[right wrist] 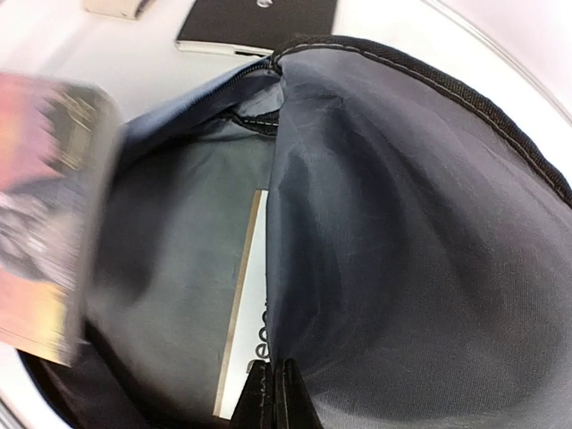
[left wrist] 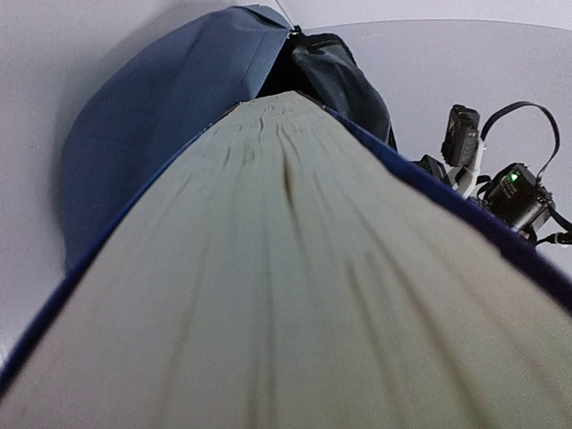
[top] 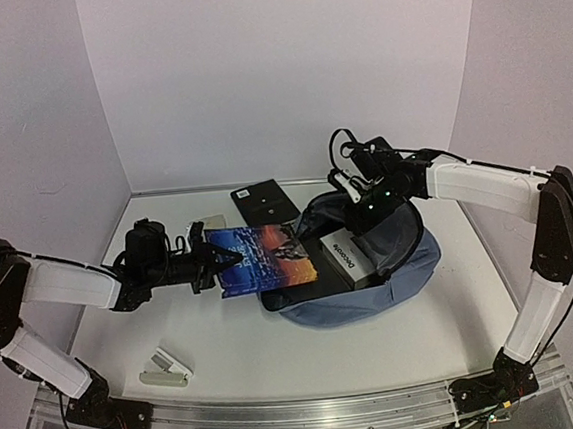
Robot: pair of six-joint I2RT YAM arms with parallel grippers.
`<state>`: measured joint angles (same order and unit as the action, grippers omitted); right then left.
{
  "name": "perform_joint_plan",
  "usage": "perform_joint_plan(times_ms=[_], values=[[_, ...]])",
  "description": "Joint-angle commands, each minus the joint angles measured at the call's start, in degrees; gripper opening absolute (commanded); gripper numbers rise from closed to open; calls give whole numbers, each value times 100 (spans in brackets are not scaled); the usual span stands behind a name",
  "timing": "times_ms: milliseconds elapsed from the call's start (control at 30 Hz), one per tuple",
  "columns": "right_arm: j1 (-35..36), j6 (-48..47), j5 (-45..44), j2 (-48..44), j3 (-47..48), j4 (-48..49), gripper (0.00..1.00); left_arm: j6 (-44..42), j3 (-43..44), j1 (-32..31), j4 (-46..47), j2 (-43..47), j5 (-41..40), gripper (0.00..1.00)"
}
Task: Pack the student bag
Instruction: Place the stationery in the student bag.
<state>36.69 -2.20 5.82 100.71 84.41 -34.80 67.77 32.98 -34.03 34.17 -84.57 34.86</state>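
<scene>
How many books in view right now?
2. A blue-covered book held in the left gripper at the student bag's mouth; a white-covered book lying inside the bag. The flat black item behind the bag may be a third; cannot tell.

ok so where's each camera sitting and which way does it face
top external: above and behind the bases, looking down the table; both arms, the left gripper holding the book, the right gripper at the student bag.
left wrist: looks along the book's page edge toward the bag; own fingers hidden.
right wrist: looks down into the bag at a white book; own fingertips pinch the lining.
shared: all three show book and bag.
</scene>
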Motion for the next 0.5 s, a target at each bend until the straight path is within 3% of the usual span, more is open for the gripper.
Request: perform_joint_plan(times_ms=[0,333,467], values=[[24,290,413,-63,357,176,0,314,643,-313,2026,-430,366,0],[23,435,702,-68,356,176,0,1133,1627,-785,3630,-2143,399,0],[24,471,826,-110,333,176,0,1134,1942,-928,3472,-2438,198,0]])
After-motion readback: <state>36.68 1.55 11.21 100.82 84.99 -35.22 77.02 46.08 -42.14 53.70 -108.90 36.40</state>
